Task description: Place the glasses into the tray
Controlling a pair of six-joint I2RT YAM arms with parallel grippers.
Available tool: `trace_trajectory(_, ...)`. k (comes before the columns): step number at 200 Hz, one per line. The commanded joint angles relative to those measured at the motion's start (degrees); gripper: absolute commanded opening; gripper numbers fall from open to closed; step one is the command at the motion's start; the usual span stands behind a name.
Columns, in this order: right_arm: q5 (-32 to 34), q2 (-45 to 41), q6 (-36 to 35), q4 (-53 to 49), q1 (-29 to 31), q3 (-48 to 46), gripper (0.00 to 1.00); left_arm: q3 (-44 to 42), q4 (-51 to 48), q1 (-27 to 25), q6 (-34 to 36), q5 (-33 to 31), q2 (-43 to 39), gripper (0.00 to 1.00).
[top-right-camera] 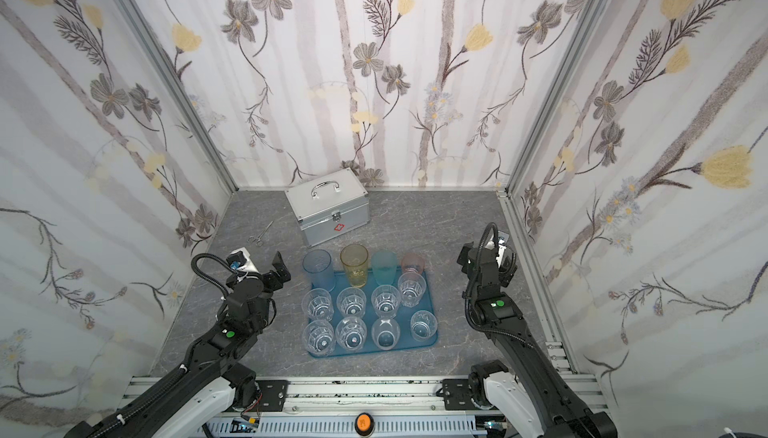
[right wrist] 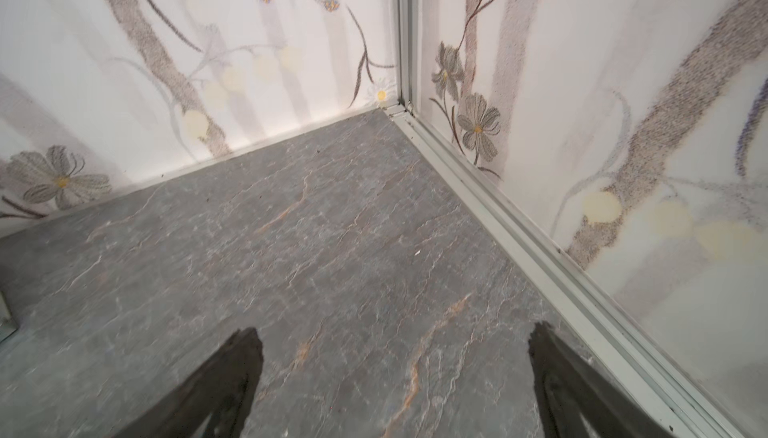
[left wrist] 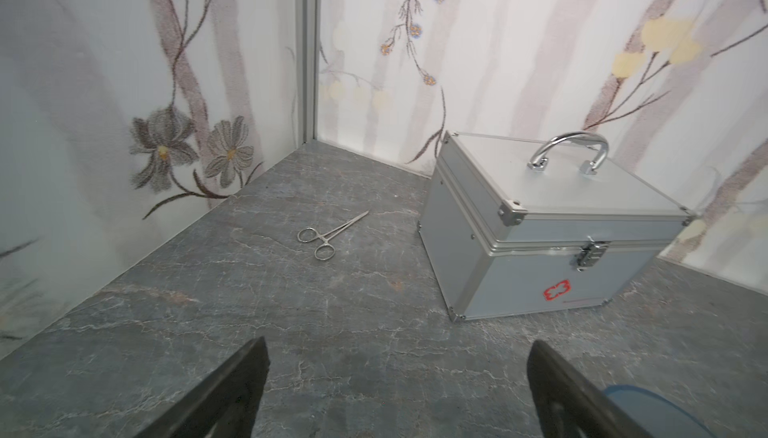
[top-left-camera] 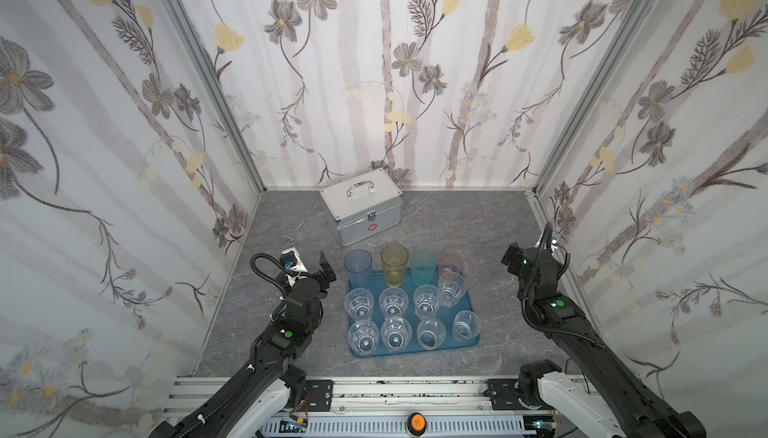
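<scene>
Front rail: aluminium rail (top-left-camera: 415, 390) with an orange knob (top-left-camera: 416, 420) runs along the tabletop's (top-left-camera: 478, 228) near edge and carries both arm bases.
Tray: teal-blue tray (top-left-camera: 415, 350) with rounded corners and a low rim, lying flat just behind the middle of the near edge.
Near rows: eight clear tumblers (top-left-camera: 395, 333), upright on the tray in two rows of four, several of them faceted.
Far row: four taller tinted tumblers (top-left-camera: 395, 264), blue, yellow, teal and pink from left to right, along the tray's far rim; the pink one's base is hidden.
Left arm: just left of the tray, elbow bent, wrist raised; the left gripper (left wrist: 397, 342) is spread wide, empty, aimed at the far left corner.
Right arm: well right of the tray, by the right edge; the right gripper (right wrist: 395, 328) is spread wide, empty, facing the far right corner.
Beyond: forceps (left wrist: 328, 234) lie flat near the left edge; a closed silver case (top-left-camera: 361, 207) with a handle stands by the far edge.
</scene>
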Motion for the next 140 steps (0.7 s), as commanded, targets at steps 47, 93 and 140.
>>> trace_trajectory(47,-2.04,4.33,-13.1,34.13,-6.03,-12.8,1.0,-9.65,30.23,3.77,11.61,-11.03,10.37,1.0)
trace_trajectory(93,-6.01,13.88,-11.72,42.59,-7.06,-13.6,1.0,-9.67,42.52,12.28,11.33,3.98,23.24,1.0)
trace_trajectory(140,-11.96,18.27,-13.07,51.97,-7.1,-13.4,1.0,-4.55,52.38,13.76,16.41,10.53,36.39,1.0)
